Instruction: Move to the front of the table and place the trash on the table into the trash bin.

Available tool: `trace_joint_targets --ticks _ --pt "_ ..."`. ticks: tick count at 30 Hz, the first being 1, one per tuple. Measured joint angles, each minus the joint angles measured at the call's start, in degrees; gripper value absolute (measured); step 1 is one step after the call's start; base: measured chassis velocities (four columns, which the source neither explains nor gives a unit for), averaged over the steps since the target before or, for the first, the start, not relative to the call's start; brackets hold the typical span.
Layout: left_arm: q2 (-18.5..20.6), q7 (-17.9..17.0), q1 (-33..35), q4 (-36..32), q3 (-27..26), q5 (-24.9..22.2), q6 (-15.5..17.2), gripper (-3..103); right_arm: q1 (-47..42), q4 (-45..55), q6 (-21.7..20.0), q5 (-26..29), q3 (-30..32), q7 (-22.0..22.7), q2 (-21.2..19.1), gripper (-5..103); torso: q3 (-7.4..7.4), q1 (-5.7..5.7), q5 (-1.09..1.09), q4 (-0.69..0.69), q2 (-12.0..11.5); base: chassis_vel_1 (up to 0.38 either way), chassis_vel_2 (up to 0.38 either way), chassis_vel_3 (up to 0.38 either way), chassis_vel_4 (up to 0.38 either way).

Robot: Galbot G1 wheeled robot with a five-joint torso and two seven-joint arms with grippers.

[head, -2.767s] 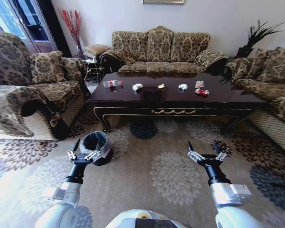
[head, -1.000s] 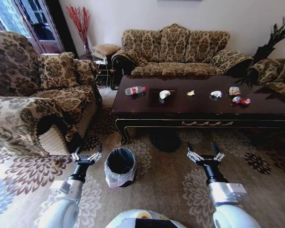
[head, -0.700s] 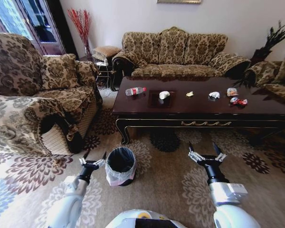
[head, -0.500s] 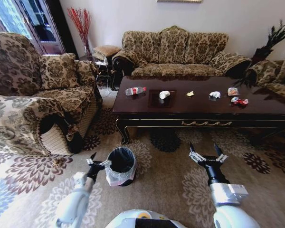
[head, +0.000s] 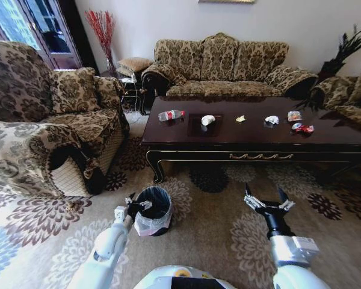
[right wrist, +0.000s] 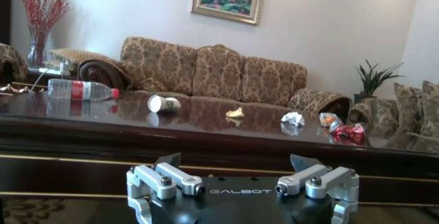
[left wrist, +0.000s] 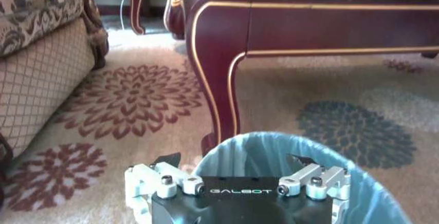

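table (head: 259,141) dark brown, gold trim | trash bin (head: 151,212) black, whitish liner | bottle (head: 170,115) red cap

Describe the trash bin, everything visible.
The trash bin is small, round and black, lined with a translucent whitish bag folded over its rim. It stands upright on the patterned carpet, near the table's front left leg. Nothing visible inside. The left gripper, fingers open, is at its rim; contact cannot be told.

The robot is now sitting closer to the worktop (head: 253,135). The left pincer (head: 138,203) is swinging in over the trash bin (head: 151,211). The right pincer (head: 269,201) is moving a little.
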Motion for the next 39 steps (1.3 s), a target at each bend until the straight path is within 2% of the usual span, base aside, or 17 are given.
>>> trace_joint_targets --ticks 11,15,21,22,23,25,29,31,32,35,36,38,39 --pt "3.16 0.81 -3.91 6.93 0.81 -1.74 1.33 100 0.53 -1.62 0.53 -0.04 -0.12 0.29 1.44 100 0.0 0.0 0.0 0.0 0.0 0.0 0.0 0.0 0.0" --pt "4.16 1.4 -5.43 8.91 1.82 -1.99 4.45 100 0.69 -2.07 0.54 0.19 0.13 0.65 1.37 100 0.0 0.0 0.0 0.0 0.0 0.0 0.0 0.0 0.0" --pt "4.82 1.44 -5.9 8.85 2.31 -2.65 7.23 100 0.79 -2.92 1.07 0.28 0.27 0.86 1.5 100 0.0 0.0 -0.01 -0.01 0.0 0.0 0.0 0.0 0.0" --pt "5.01 1.14 -5.9 8.54 2.35 -2.92 8.02 103 0.86 -3.2 1.31 0.27 0.22 0.94 1.61 100 0.0 0.0 0.0 0.0 0.0 0.0 0.0 0.0 0.0" --pt "5.12 0.82 -5.91 8.33 2.37 -3.18 8.54 99 0.93 -3.41 1.52 0.26 0.16 1.01 1.72 100 0.0 0.0 0.0 0.0 0.0 0.0 0.0 0.0 0.0" --pt "5.16 0.43 -5.93 8.2 2.38 -3.38 8.97 99 0.96 -3.61 1.69 0.26 0.1 1.07 1.81 100 0.0 0.0 0.0 0.0 0.0 0.0 0.0 0.0 0.0" --pt "5.24 -0.32 -5.98 8.12 2.34 -3.88 9.75 84 0.99 -4.14 2.15 0.25 0.07 1.13 1.94 100 0.0 0.0 0.0 0.0 0.0 0.0 0.0 0.0 0.0" --pt "5.25 -0.32 -5.95 8.11 2.3 -3.89 9.75 84 1.0 -4.18 2.18 0.25 0.07 1.14 1.97 100 0.0 0.0 0.0 0.0 0.0 0.0 0.0 0.0 0.0" --pt "5.24 -0.31 -5.87 8.06 2.22 -3.89 9.75 76 0.99 -4.22 2.24 0.25 0.09 1.16 2.01 100 0.0 0.0 0.0 0.0 0.0 0.0 0.0 0.0 0.0" --pt "5.18 -0.31 -5.87 8.04 2.17 -3.89 9.75 73 0.98 -4.27 2.4 0.25 0.13 1.17 2.05 100 0.0 0.0 0.0 0.0 0.0 0.0 0.0 0.0 0.0" --pt "5.15 -0.31 -5.86 8.02 2.17 -3.86 9.75 65 0.97 -4.31 2.63 0.22 0.21 1.17 2.12 100 0.0 0.0 0.0 0.0 0.0 0.0 0.0 0.0 0.0" --pt "5.13 -0.3 -5.86 8.01 2.17 -3.84 9.75 65 0.96 -4.32 2.71 0.2 0.24 1.18 2.15 100 0.0 0.0 0.0 0.0 0.0 0.0 0.0 0.0 0.0" --pt "5.08 -0.31 -5.88 8.0 2.21 -3.8 9.75 60 0.96 -4.35 2.78 0.2 0.29 1.19 2.16 100 0.0 0.0 0.01 0.0 0.0 0.0 0.0 0.0 0.0"
